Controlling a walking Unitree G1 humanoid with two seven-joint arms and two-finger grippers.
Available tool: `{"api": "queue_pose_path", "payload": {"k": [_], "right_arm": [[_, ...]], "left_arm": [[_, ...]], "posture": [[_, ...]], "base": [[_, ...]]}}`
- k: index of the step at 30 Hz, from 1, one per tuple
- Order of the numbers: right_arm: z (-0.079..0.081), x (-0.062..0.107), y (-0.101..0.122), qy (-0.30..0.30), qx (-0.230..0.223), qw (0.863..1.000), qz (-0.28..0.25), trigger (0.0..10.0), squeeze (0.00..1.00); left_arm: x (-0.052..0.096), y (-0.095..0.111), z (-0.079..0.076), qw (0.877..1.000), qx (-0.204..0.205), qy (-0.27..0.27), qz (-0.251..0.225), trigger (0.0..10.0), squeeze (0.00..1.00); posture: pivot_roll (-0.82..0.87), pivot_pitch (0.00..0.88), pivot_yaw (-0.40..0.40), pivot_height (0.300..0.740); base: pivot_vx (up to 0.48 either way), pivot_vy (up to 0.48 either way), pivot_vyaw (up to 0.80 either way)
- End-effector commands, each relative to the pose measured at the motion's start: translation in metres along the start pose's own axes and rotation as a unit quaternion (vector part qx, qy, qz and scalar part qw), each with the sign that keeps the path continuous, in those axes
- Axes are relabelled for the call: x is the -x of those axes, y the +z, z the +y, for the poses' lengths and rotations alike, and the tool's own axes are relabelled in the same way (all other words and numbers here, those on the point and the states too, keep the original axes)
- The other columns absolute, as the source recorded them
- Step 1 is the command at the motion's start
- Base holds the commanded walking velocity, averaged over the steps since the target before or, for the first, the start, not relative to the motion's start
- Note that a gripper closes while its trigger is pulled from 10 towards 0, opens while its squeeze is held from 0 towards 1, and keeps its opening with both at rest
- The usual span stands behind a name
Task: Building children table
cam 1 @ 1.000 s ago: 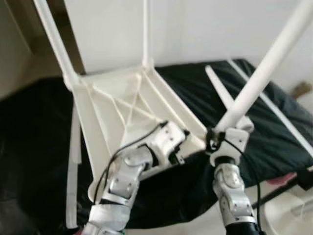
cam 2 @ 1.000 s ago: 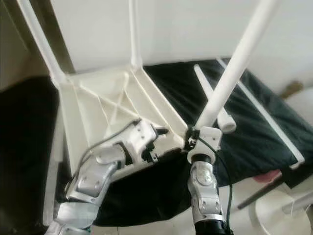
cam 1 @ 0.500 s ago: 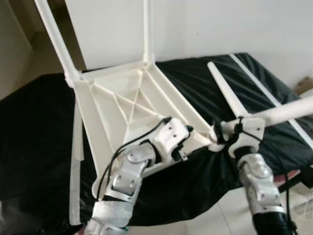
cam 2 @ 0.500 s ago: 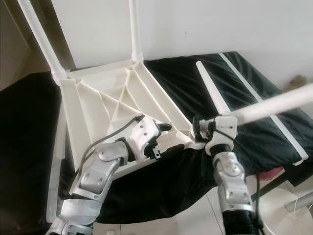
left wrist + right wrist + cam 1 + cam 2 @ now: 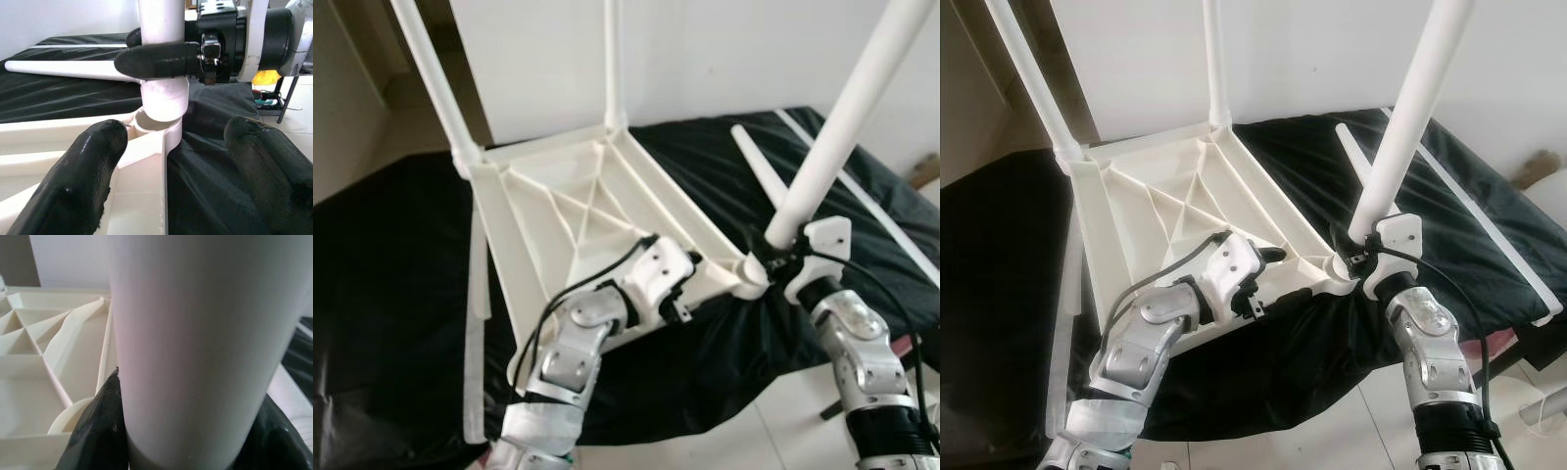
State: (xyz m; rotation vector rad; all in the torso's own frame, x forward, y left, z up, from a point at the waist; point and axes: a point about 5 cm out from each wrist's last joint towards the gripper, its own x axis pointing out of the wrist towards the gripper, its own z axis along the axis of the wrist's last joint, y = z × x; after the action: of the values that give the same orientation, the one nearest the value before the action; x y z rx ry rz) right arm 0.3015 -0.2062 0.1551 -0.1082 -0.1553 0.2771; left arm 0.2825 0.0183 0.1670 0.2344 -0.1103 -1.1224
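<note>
No readable writing or brand marks anywhere. Upside-down white plastic ribbed tabletop [image 5: 578, 215] lies tilted on a black sheet [image 5: 382, 294], two white legs already standing at its 11 and 12 o'clock corners. Right gripper [image 5: 1356, 257] pinches a white tapered plastic leg [image 5: 1408, 117] at its base, just over the round corner socket [image 5: 154, 126] at 4 o'clock. Left gripper [image 5: 171, 161], fingers spread, straddles the tabletop's near rim beside that socket. Loose white leg [image 5: 759, 171] lies at 2 o'clock; pale floor [image 5: 724, 441] open at 6.
</note>
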Motion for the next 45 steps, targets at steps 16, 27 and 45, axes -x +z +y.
{"api": "queue_pose_path", "payload": {"k": [16, 27, 45], "right_arm": [[-0.002, -0.022, -0.024, -0.027, -0.042, 0.998, 0.034, 10.0, 0.0], [0.005, -0.001, -0.041, 0.043, 0.023, 0.997, 0.058, 10.0, 0.0], [0.0, 0.001, -0.044, 0.09, 0.007, 0.993, 0.079, 10.0, 0.0]], "left_arm": [[-0.001, -0.002, 0.007, 0.997, 0.001, 0.075, 0.004, 10.0, 0.0], [0.004, -0.003, 0.009, 0.996, 0.0, 0.089, 0.008, 10.0, 0.0], [-0.001, -0.001, 0.008, 0.997, -0.004, 0.07, 0.008, 10.0, 0.0]], "posture": [[-0.03, 0.0, 0.026, 0.74], [-0.02, 0.0, 0.013, 0.74], [-0.05, 0.02, 0.039, 0.74]], "base": [[0.0, 0.0, 0.0], [0.0, 0.0, 0.0], [0.0, 0.0, 0.0]]}}
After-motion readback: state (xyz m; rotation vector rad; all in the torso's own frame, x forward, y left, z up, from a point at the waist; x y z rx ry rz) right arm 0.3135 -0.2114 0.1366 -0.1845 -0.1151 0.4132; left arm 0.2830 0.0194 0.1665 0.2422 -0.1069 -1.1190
